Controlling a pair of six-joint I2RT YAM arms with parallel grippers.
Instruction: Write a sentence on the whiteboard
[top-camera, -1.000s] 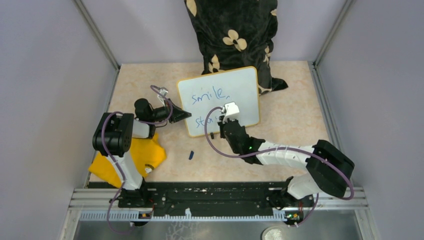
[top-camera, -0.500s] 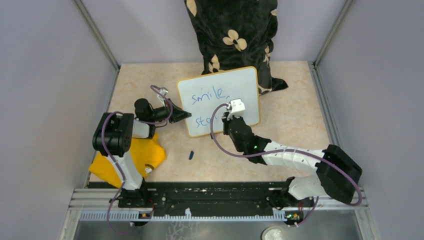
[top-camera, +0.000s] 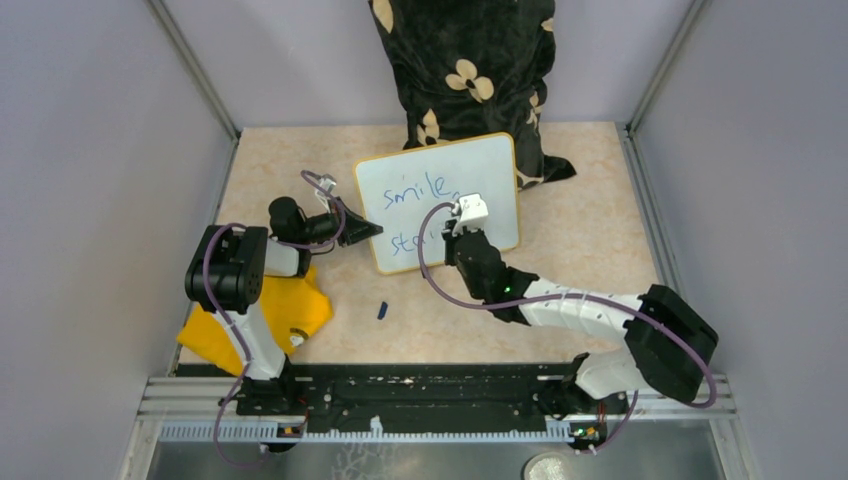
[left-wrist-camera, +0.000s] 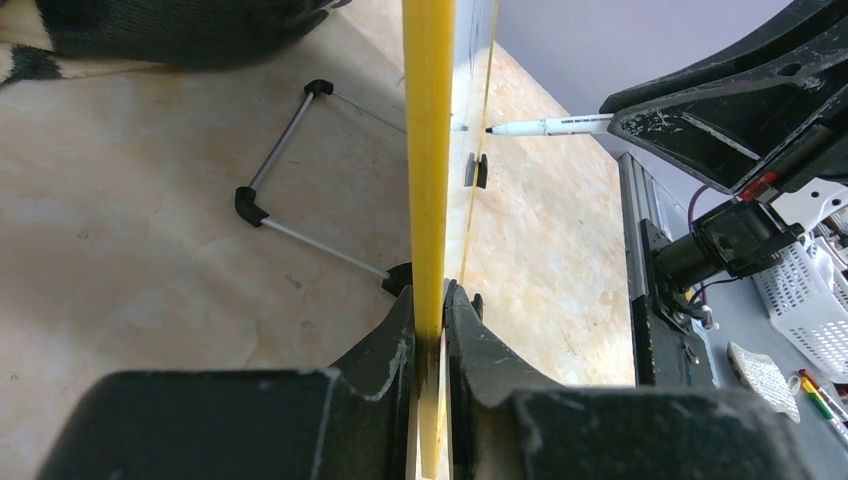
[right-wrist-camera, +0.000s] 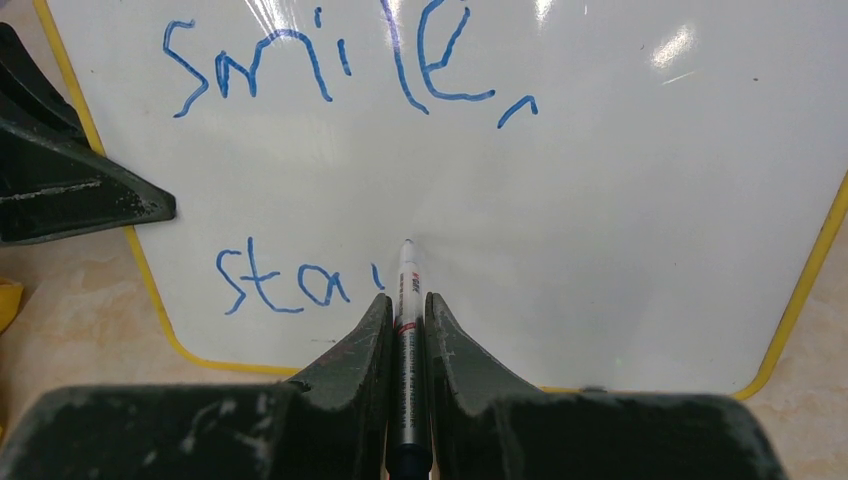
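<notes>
The whiteboard (top-camera: 480, 175) with a yellow rim stands tilted on the table, propped on a wire stand. Blue writing on it (right-wrist-camera: 340, 65) reads "smile," above "sta" and one short stroke (right-wrist-camera: 285, 280). My left gripper (top-camera: 362, 231) is shut on the board's left edge, seen edge-on in the left wrist view (left-wrist-camera: 428, 150). My right gripper (top-camera: 456, 238) is shut on a white marker (right-wrist-camera: 407, 300), its tip at the board just right of "sta". The marker also shows in the left wrist view (left-wrist-camera: 550, 126).
A yellow cloth (top-camera: 258, 318) lies under the left arm. A small blue marker cap (top-camera: 382, 311) lies on the table in front of the board. A black flowered blanket is draped behind the board. Grey walls close in both sides.
My right gripper has moved up and right along the lower line with the marker; a short stroke now follows "sta". The left gripper and the board have not moved.
</notes>
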